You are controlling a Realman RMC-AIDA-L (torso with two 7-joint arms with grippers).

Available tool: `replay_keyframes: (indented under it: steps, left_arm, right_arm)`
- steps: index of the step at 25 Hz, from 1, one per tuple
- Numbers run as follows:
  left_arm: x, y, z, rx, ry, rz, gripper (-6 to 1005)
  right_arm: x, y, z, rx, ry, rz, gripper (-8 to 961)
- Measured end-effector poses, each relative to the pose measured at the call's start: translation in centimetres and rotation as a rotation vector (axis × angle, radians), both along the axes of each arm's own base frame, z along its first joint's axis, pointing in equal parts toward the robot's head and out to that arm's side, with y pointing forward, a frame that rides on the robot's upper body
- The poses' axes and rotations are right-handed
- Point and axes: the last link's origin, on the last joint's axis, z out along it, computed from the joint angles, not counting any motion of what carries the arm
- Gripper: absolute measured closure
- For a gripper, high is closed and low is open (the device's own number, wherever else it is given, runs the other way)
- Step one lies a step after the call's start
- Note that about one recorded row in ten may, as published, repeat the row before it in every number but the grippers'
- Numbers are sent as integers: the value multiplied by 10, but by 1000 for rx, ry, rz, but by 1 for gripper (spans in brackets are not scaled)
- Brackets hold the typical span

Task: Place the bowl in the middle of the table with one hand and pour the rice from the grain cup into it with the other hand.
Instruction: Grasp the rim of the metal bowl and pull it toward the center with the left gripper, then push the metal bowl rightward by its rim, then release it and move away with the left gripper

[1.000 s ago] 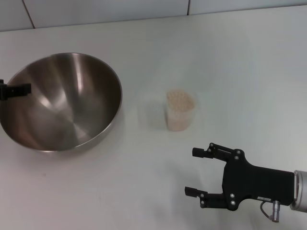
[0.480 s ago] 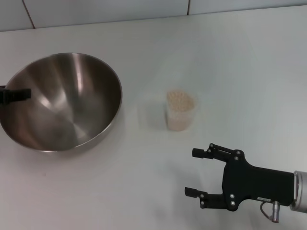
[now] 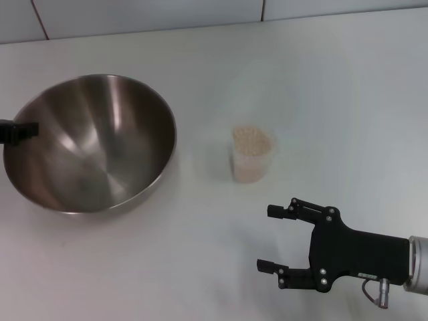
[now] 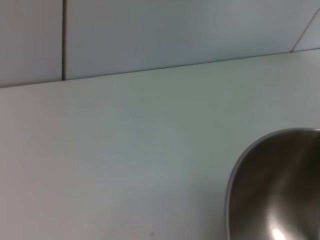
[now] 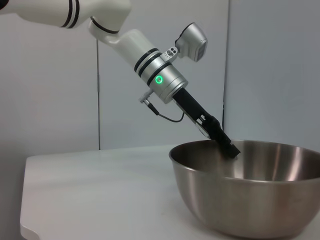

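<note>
The steel bowl (image 3: pixel 93 144) sits at the left of the white table (image 3: pixel 321 73). My left gripper (image 3: pixel 19 130) is at the bowl's left rim, closing on it, with one black finger showing inside the bowl. The right wrist view shows that gripper at the bowl's (image 5: pixel 250 192) rim, and the bowl's edge shows in the left wrist view (image 4: pixel 272 190). The clear grain cup (image 3: pixel 252 160) stands upright near the table's middle, right of the bowl, filled with rice (image 3: pixel 251 139). My right gripper (image 3: pixel 266 239) is open and empty, nearer to me than the cup.
A tiled wall (image 3: pixel 147 13) runs along the table's far edge. In the right wrist view the table's corner and edge (image 5: pixel 30 220) lie to the left of the bowl. Bare tabletop lies between bowl and cup.
The bowl has slid slightly to the right with my left gripper on its rim. The cup and the right gripper have not moved.
</note>
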Motion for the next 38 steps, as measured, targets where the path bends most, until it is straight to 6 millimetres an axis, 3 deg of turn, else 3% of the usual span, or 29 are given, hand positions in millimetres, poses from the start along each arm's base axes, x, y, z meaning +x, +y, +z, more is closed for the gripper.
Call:
replay_keyframes:
  steps: [9,10,15,16,23,31,38]
  left_arm:
    - [4,4,-2,-30,-7,-6,893]
    - [5,5,-2,-37,-14,-10,957]
    - [11,10,0,-50,-55,-34,960]
    - [25,17,4,-70,-124,-82,960]
    - [58,35,-8,-111,-119,-165,963]
    - [60,36,-36,-180,10,-167,961]
    - [60,34,-45,-201,2,-195,959]
  right_arm:
    - [0,-1,0,-2,1,-4,138]
    - [1,-1,-1,-2,0,-6,138]
    - [2,-1,-2,-5,-8,-12,138]
    - [2,-1,-2,-5,-8,-12,138]
    - [2,-1,-2,-6,-8,-10,139]
    - [3,-2,-2,-4,-8,-17,139]
    - [3,-2,-2,-6,-8,-15,140]
